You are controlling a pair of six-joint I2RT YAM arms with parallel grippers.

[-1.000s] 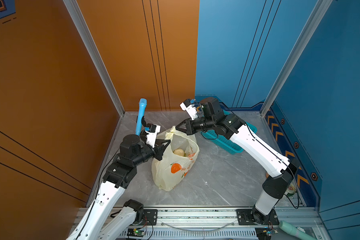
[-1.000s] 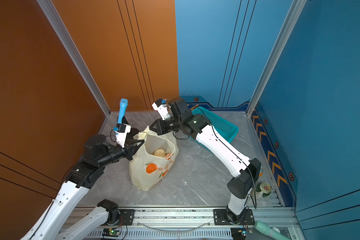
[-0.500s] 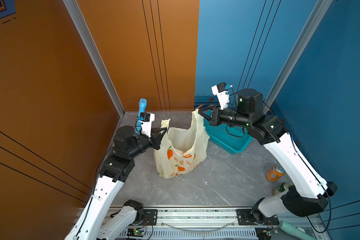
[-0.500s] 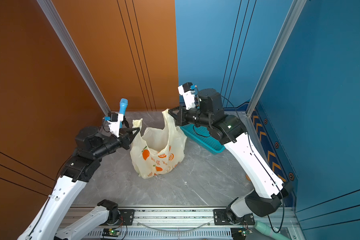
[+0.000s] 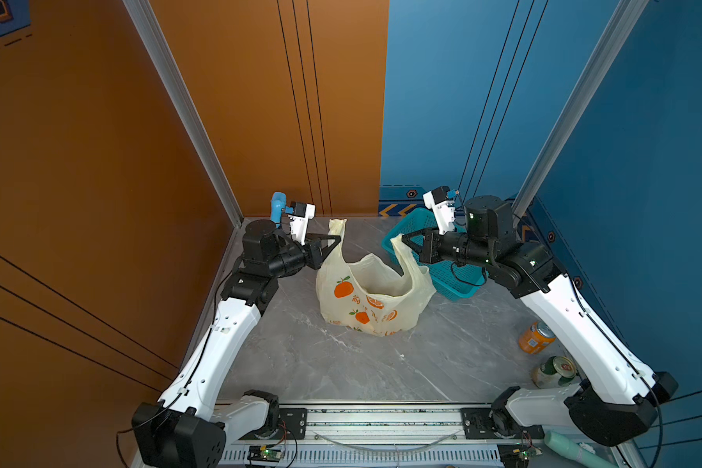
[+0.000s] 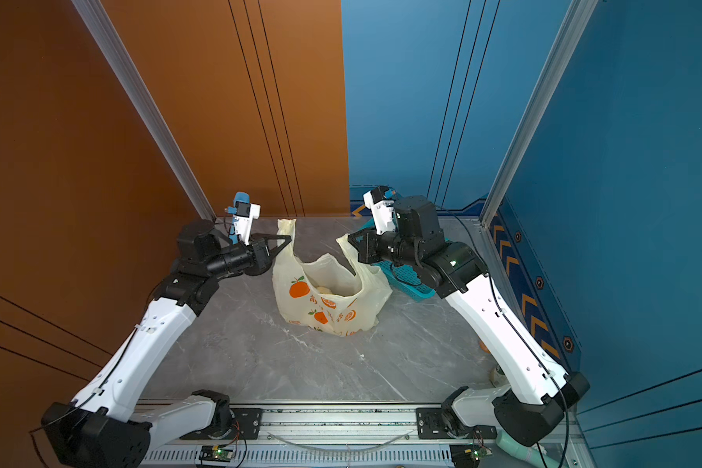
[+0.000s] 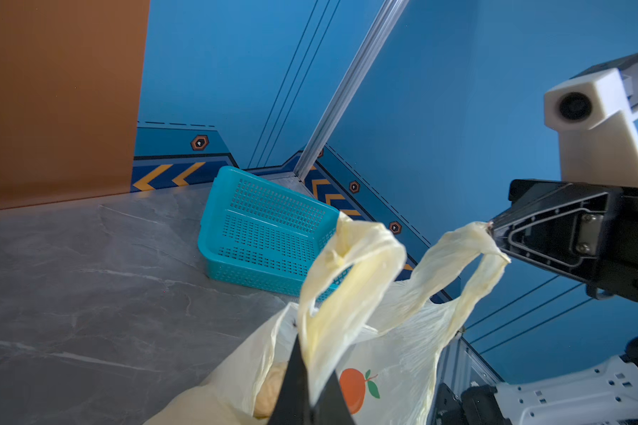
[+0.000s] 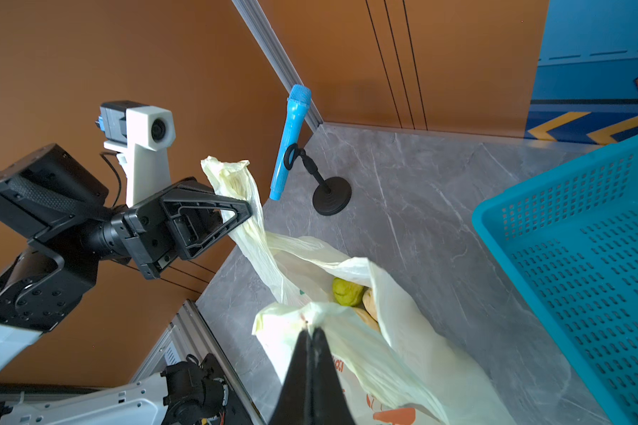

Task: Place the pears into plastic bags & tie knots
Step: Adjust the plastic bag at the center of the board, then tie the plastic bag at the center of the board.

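Observation:
The pale-yellow plastic bag, printed with orange fruits, stands on the grey floor with its mouth open. My left gripper is shut on one handle loop. My right gripper is shut on the other handle. The two handles are stretched up and apart. Inside the bag lie the pears, one green and beige ones. No knots are in view.
A teal perforated basket sits behind the right gripper at the back right. A blue microphone on a black stand stands in the back left corner. Two cans stand by the right wall.
Both grippers have lifted the handles and drawn them apart, the right arm swinging right. The slumped bag now stands up with a wide mouth.

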